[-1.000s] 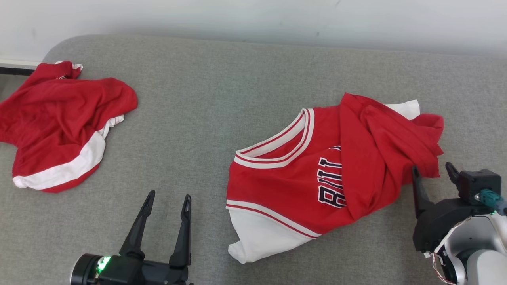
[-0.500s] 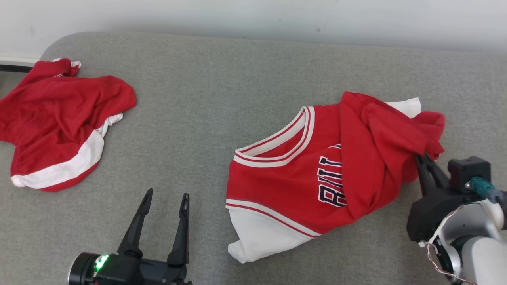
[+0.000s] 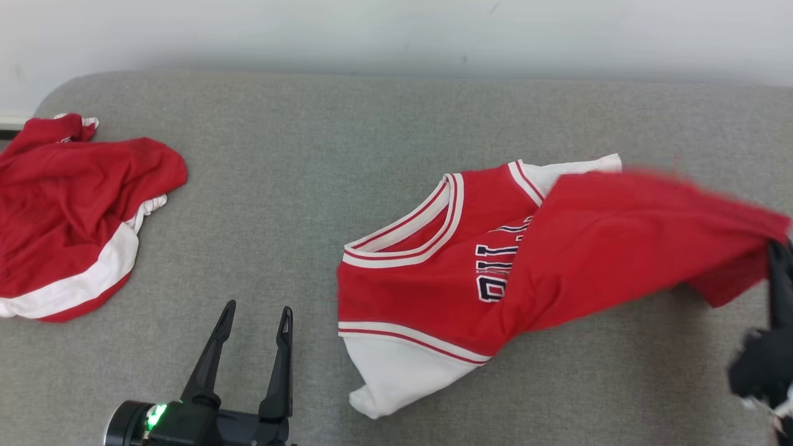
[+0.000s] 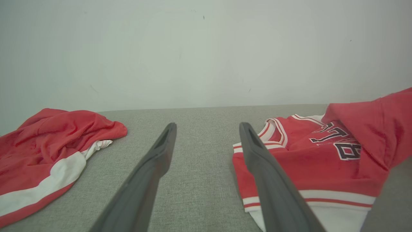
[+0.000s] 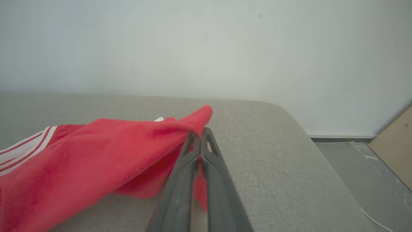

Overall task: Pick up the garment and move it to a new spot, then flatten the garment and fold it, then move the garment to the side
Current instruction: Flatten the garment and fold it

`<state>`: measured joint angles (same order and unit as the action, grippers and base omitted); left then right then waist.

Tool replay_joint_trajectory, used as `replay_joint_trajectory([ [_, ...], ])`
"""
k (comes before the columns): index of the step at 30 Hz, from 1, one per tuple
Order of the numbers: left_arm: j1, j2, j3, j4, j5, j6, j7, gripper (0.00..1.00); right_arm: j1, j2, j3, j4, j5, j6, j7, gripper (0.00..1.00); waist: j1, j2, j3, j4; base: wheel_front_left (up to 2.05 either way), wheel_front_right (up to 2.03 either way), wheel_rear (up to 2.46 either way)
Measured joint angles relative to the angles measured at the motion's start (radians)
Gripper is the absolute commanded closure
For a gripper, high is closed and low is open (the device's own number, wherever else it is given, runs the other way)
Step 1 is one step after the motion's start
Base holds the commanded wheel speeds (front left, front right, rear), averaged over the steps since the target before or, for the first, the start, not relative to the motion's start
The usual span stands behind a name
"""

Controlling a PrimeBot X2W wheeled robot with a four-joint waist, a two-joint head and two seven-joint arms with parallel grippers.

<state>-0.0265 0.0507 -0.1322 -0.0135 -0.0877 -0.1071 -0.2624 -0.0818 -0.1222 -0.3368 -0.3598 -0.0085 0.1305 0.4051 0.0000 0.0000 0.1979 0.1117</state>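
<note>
1. Jersey (image 3: 421,291): red, with a white-and-red striped neckline, dark white-edged lettering that is partly covered, and a white panel at the near edge. It is laid on the grey fabric surface (image 3: 310,186), right of centre in the head view. It is also seen at the right of the left wrist view (image 4: 305,167).
2. Raised part of the jersey: one red portion is drawn out to the right and lifted clear of the surface. It is blurred in the head view. Its far end is pinched in the right tool.
3. Right tool (image 5: 201,133): closed, with both fingers pressed together on a red edge of the jersey. The cloth is spread to the left of the fingers in the right wrist view. In the head view the right tool (image 3: 777,266) is seen dark and blurred at the right edge.
4. Left tool (image 3: 257,308): open, with its fingers spread and nothing held between them. It is placed at the lower left, near the jersey's near-left corner but apart from it. The left tool (image 4: 208,126) is seen the same way in its own wrist view.
5. Second garment (image 3: 74,198): red with a white band, crumpled at the far left of the surface, well apart from the jersey.
6. Wall (image 3: 396,31): pale, behind the surface.
7. Floor (image 5: 347,167) and board (image 5: 396,145): grey and light brown, seen past the surface's rounded right end
</note>
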Motion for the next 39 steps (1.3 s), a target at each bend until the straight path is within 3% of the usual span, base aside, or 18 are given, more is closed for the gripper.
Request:
replay_joint_trajectory([
  [5, 0.003, 0.000, -0.004, 0.003, 0.001, -0.004, 0.000, 0.00, 0.109, 0.039, -0.106, -0.019, 0.021, 0.000, 0.072, 1.00, 0.0000, 0.0000, -0.015, -0.008, 0.00, 0.00, 0.00],
  [12, 0.008, 0.001, 0.000, 0.006, 0.008, -0.007, 0.000, 0.00, 0.253, 0.070, -0.126, 0.130, 0.087, 0.000, 0.157, 1.00, 0.0000, -0.0001, -0.027, -0.017, 0.00, 0.00, 0.00],
  [13, 0.008, 0.002, 0.000, 0.007, 0.009, -0.007, 0.000, 0.00, 0.253, 0.070, -0.133, 0.152, 0.088, 0.000, 0.154, 0.64, -0.0001, 0.0000, -0.029, -0.019, 0.00, 0.00, 0.00],
  [14, 0.008, 0.002, 0.000, 0.007, 0.009, -0.007, 0.000, 0.00, 0.253, 0.070, -0.138, 0.173, 0.090, 0.000, 0.149, 0.64, 0.0000, -0.0001, -0.031, -0.021, 0.00, 0.00, 0.00],
  [15, 0.008, 0.002, -0.001, 0.009, 0.011, -0.008, 0.000, 0.00, 0.251, 0.070, -0.147, 0.195, 0.097, 0.000, 0.149, 0.00, 0.0000, 0.0000, -0.034, -0.022, 0.00, 0.00, 0.00],
  [20, 0.013, 0.003, -0.002, 0.015, 0.017, -0.009, 0.000, 0.00, 0.245, 0.070, -0.171, 0.211, 0.120, 0.000, 0.134, 0.00, 0.0000, -0.0001, -0.048, -0.024, 0.00, 0.00, 0.00],
  [30, 0.025, 0.006, -0.030, 0.089, -0.023, -0.017, 0.000, 0.00, 0.185, 0.070, -0.229, 0.092, 0.135, 0.000, 0.029, 0.00, 0.0000, 0.0000, -0.060, -0.024, 0.00, 0.00, 0.00],
  [39, -0.053, 0.044, -0.158, 0.259, -0.129, -0.022, 0.082, 0.00, 0.149, 0.071, -0.081, 0.022, 0.170, 0.000, -0.083, 0.00, 0.0000, 0.0000, -0.082, -0.041, 0.00, 0.00, 0.00],
])
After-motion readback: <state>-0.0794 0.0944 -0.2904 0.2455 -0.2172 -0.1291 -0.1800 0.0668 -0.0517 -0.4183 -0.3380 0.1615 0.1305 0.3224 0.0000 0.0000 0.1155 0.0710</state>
